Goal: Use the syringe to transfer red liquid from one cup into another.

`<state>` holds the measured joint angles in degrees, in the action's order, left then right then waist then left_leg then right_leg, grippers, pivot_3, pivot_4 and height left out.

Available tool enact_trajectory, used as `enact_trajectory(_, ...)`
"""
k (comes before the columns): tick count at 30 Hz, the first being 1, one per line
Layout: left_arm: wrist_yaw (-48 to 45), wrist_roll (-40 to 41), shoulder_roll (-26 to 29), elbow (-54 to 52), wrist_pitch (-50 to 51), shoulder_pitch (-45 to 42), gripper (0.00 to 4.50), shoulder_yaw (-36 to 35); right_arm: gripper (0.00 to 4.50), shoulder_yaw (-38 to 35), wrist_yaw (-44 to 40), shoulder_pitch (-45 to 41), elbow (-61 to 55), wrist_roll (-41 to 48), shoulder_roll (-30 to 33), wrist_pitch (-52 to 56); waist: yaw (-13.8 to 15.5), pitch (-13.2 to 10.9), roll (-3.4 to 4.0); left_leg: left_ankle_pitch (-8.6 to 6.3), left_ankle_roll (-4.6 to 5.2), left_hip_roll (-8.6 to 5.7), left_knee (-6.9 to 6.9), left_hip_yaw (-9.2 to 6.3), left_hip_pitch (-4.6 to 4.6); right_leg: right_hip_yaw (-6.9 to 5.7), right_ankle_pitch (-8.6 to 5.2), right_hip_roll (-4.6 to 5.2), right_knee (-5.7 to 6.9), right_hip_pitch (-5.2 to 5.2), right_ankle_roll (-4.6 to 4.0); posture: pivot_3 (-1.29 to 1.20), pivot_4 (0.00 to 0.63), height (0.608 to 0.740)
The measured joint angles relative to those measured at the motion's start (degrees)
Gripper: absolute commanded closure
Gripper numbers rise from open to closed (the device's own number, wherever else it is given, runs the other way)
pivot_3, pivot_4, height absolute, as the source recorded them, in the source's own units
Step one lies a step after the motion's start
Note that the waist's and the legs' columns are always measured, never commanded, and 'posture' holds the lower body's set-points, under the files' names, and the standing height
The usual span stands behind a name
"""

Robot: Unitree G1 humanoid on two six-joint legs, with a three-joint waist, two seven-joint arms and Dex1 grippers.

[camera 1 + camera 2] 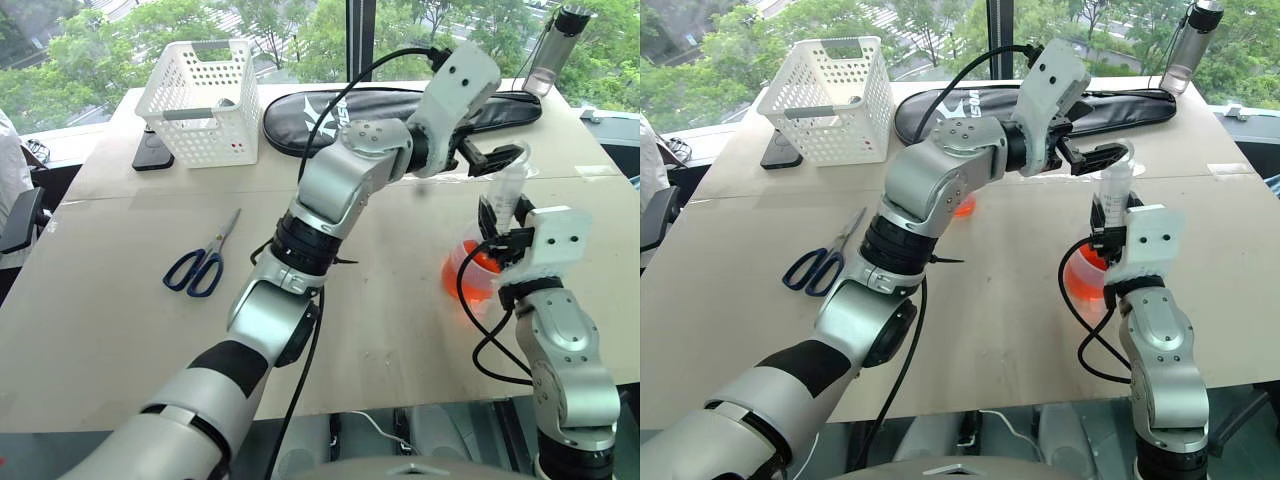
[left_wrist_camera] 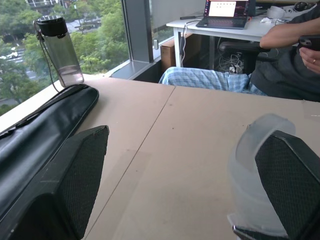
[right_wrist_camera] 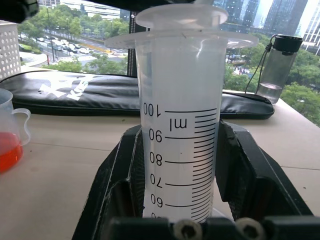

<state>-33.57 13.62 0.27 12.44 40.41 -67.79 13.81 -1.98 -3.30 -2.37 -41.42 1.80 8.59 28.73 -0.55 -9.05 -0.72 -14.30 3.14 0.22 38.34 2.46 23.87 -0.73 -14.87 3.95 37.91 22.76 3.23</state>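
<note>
- Right gripper (image 1: 503,238): nearest, at the right tabletop edge; jaws clamped on the barrel of the syringe, holding it upright.
- Syringe (image 3: 181,145): clear barrel with black graduation marks, white plunger top uppermost; lower end hidden behind the right gripper, directly over the small cup.
- Small cup (image 1: 470,272): clear, orange-red inside, on the tabletop just beside and below the right gripper; partly hidden by it.
- Tabletop (image 1: 110,320): tan, seamed boards.
- Scissors (image 1: 203,262): blue-handled, flat on the tabletop, well left of both arms.
- Left gripper (image 1: 1102,157): reached across to the right, level with the plunger top (image 2: 252,165); jaws parted wide on either side of it, one black finger (image 2: 292,180) just beside the plunger, contact not discernible, nothing gripped.
- Beaker (image 3: 11,132): handled, clear, red liquid (image 3: 7,150) in the bottom; mid-tabletop, largely hidden behind the left arm in the head views.
- Black bag (image 1: 330,115): long, zipped, white lettering, lying across the far tabletop.
- White basket (image 1: 203,98): perforated plastic, far left; dark flat object (image 1: 152,152) touching its left side.
- Water bottle (image 1: 555,48): clear, dark cap, far right corner near the window.
- Person (image 2: 292,55): seated beyond the tabletop, at a desk with a laptop (image 2: 225,12).
</note>
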Motion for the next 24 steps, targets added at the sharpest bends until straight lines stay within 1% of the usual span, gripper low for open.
enact_trajectory(5,-2.38,0.02,-1.05,0.61,-0.86,0.01,3.59,0.78,3.01,-0.06,0.46,-0.05,0.01,-0.75,-0.25,0.00,-0.01,0.00,0.00,0.00,0.00,0.00,0.00,0.01,0.00,0.00,0.00,0.00,0.00,0.00,0.00,0.00,0.150,0.724)
enact_trajectory(7,-2.90,0.02,-1.43,0.62,-0.99,0.02,4.48,0.95,3.01,-0.10,0.52,-0.14,0.01,-0.86,-0.37,0.00,0.00,0.00,0.00,0.00,0.00,0.00,0.00,0.01,0.00,0.00,0.00,0.00,0.00,0.00,0.00,0.00,0.150,0.724)
enact_trajectory(19,-2.73,0.12,-2.92,0.63,-0.90,0.71,4.50,-0.45,3.01,-0.12,0.21,-0.18,0.00,-0.21,-0.66,-0.12,-0.01,0.00,0.00,0.00,0.01,0.00,0.00,0.00,0.00,0.00,0.00,0.00,0.00,0.00,0.00,0.00,0.150,0.724)
enact_trajectory(24,-3.21,0.01,-2.88,0.26,-2.63,1.86,4.50,-0.36,3.01,-0.21,-0.17,-0.09,-0.02,0.23,-0.03,-0.12,-0.01,0.00,0.00,0.00,0.00,0.00,0.00,0.00,0.00,0.01,0.00,0.00,0.00,0.00,0.00,0.00,0.150,0.724)
